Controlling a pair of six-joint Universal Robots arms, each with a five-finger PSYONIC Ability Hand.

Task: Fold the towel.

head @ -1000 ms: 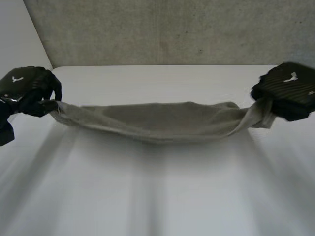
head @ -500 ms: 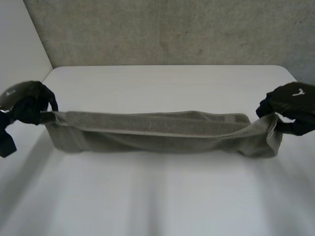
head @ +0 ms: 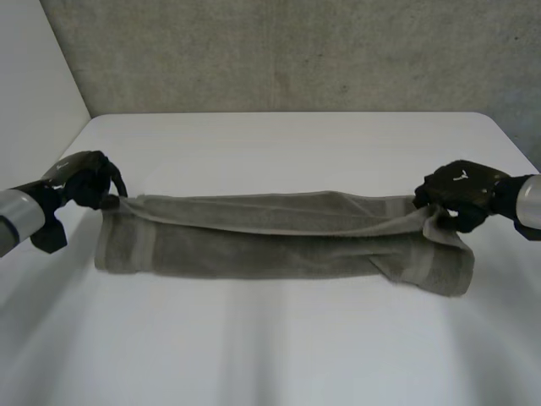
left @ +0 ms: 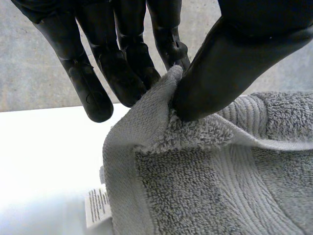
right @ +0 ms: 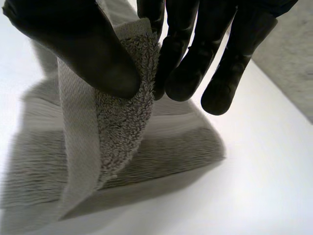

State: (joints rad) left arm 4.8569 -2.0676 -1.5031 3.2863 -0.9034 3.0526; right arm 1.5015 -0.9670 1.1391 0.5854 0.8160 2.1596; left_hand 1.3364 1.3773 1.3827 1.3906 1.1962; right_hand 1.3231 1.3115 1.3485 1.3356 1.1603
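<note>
grey towel (head: 279, 241), label (left: 98, 205) unreadable, pinched at ends by left hand (head: 84, 179) and right hand (head: 461, 190).

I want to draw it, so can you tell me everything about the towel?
The towel is grey, fluffy terry cloth with a flat woven band near its end and a small white label. It lies in a long, doubled strip across the white table. The left hand pinches one end corner, the right hand the other, lifting both slightly.
</note>
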